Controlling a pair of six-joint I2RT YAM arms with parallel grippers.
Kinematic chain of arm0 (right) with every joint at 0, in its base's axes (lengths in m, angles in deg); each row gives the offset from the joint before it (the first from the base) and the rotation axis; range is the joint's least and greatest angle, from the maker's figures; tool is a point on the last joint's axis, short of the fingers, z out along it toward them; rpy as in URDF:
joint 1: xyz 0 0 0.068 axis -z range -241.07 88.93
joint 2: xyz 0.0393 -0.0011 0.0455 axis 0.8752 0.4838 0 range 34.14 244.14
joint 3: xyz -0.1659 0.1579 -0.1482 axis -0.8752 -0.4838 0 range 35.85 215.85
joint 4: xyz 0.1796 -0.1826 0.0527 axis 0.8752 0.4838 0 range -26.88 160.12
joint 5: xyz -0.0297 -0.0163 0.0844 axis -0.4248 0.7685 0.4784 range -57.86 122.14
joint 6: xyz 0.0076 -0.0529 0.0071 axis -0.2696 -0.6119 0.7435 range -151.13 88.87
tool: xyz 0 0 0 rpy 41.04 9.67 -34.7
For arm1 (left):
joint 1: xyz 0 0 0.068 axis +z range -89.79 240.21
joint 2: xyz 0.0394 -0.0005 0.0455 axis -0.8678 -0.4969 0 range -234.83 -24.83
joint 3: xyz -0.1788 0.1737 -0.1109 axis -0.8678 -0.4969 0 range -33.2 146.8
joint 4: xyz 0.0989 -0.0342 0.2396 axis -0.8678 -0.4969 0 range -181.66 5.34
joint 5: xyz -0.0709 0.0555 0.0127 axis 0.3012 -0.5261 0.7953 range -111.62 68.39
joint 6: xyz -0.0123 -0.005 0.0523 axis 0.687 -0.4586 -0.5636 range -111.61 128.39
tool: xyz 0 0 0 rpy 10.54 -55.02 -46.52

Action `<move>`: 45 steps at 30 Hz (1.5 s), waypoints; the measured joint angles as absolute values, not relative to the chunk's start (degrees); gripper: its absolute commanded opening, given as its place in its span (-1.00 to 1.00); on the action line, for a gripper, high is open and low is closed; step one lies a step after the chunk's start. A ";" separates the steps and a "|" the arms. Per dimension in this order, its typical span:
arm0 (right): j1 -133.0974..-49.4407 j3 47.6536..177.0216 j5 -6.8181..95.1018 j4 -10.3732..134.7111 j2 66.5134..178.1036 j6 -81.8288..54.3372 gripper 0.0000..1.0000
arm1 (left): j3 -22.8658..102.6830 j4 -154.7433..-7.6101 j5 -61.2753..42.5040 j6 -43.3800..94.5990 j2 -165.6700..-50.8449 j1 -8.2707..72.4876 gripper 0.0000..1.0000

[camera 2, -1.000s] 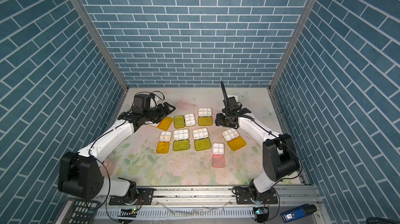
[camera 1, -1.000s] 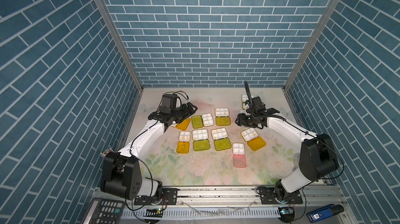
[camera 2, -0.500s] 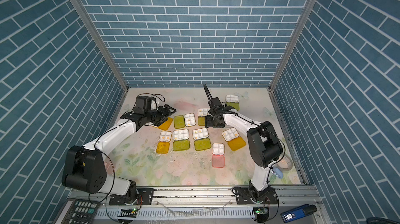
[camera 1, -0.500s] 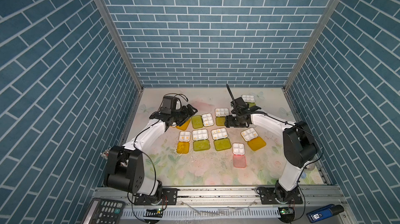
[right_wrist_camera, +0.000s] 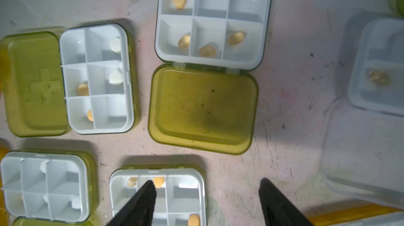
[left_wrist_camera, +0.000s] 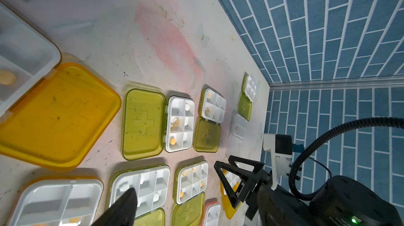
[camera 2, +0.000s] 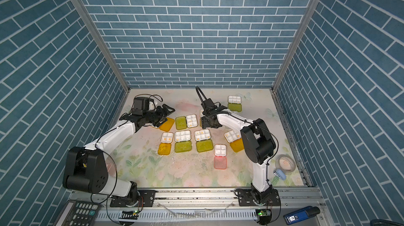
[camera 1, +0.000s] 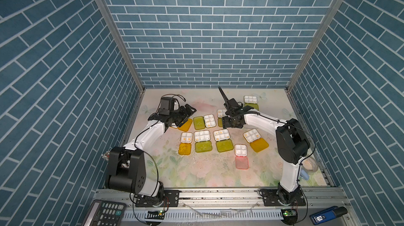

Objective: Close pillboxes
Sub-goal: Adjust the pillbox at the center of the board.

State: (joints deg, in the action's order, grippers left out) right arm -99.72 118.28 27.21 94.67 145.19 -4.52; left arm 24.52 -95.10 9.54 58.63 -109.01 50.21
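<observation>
Our right gripper (right_wrist_camera: 207, 182) stands wide and empty, and the open green box (right_wrist_camera: 205, 66), just below mid-frame in both top views, lies straight ahead of it: lid (right_wrist_camera: 203, 109) nearer, tray (right_wrist_camera: 212, 19) beyond, its long axis crosswise to our reach. We judge the lid must fold away from us onto the tray. The left gripper (camera 1: 189, 116), also open, hangs over an orange lid (camera 1: 185, 124) further left, so the right arm is nearer.

Robot test cell
A floral-printed tabletop (camera 1: 196, 174) is enclosed by blue brick-patterned wall panels (camera 1: 207, 28); white robot arms (camera 1: 150, 135) are bolted to a grey rail (camera 1: 218, 194).
</observation>
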 measured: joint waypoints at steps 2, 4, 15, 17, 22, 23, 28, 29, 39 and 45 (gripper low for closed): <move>-100.44 119.44 26.12 95.11 146.04 -4.63 0.54 | 24.52 -95.07 9.59 58.76 -109.01 50.23 0.75; -101.14 120.25 25.20 95.35 146.91 -4.67 0.54 | 24.52 -95.07 9.67 58.80 -109.01 50.40 0.75; -103.74 122.04 23.28 96.05 150.06 -5.70 0.56 | 24.43 -94.16 10.55 59.22 -109.40 52.20 0.75; -104.11 122.54 23.19 96.11 150.65 -5.70 0.57 | 24.39 -93.94 10.70 59.24 -109.64 52.20 0.75; -104.90 123.81 22.23 96.77 151.83 -5.98 0.59 | 24.23 -93.83 10.66 59.22 -110.04 52.20 0.76; -104.99 124.18 22.01 96.88 152.01 -6.05 0.59 | 24.23 -93.83 10.66 59.22 -110.08 52.20 0.75; -105.58 125.54 20.57 97.45 152.77 -6.53 0.60 | 24.17 -93.83 10.66 59.22 -110.89 52.20 0.76; -105.71 125.80 20.15 97.60 152.95 -6.77 0.61 | 24.15 -93.83 10.66 59.22 -110.96 52.20 0.75; -107.50 126.11 18.12 98.50 154.39 -7.65 0.62 | 24.08 -93.81 10.66 59.24 -110.98 52.20 0.76; -108.03 126.11 18.17 98.47 154.50 -7.65 0.62 | 24.08 -93.81 10.66 59.28 -110.98 52.20 0.75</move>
State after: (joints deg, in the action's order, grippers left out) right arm -108.03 126.11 18.17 98.47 154.50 -7.65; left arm 24.08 -93.81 10.66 59.28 -110.98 52.20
